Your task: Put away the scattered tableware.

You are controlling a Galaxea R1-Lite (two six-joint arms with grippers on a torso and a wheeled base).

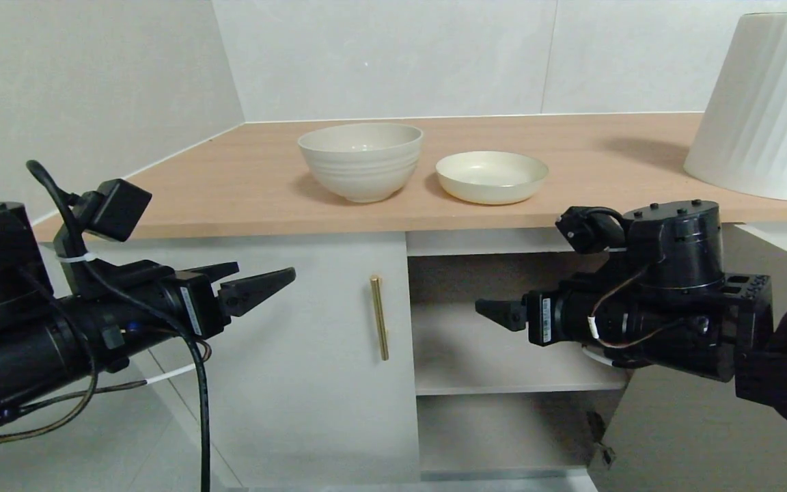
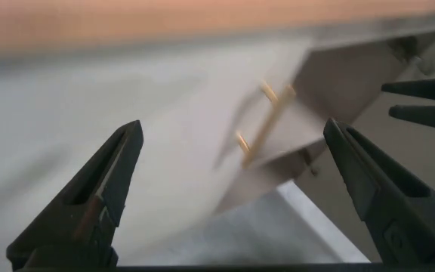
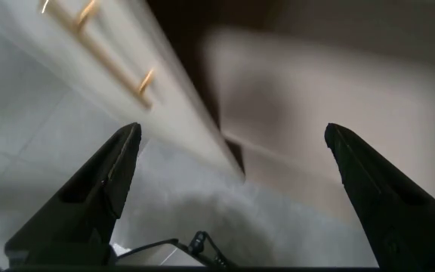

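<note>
L gripper (image 1: 264, 273) (image 2: 229, 136): nearest; robot-left of door handle (image 1: 380, 318) (image 2: 266, 125), approx. level w/ its top. Fingers wide apart, nothing between.
R gripper (image 1: 496, 311) (image 3: 232, 132): robot-right of handle, in front of open compartment (image 1: 503, 348). Fingers wide apart, empty.
Door handle: gold bar, upright, at right edge of closed white door (image 1: 284, 355).
Open compartment: just right of handle; one shelf inside. Its door (image 1: 694, 424) is swung out, well right of handle & lower.
Counter (image 1: 229, 184): wood-tone top, above handle.
Deep bowl (image 1: 361, 160): off-white, ribbed, upright on counter, directly above handle.
Shallow bowl (image 1: 491, 176): cream, upright on counter, above & right of handle; just beside deep bowl, not touching.
Ribbed white obj. (image 1: 766, 109): on counter, far right of handle, wider at base.
</note>
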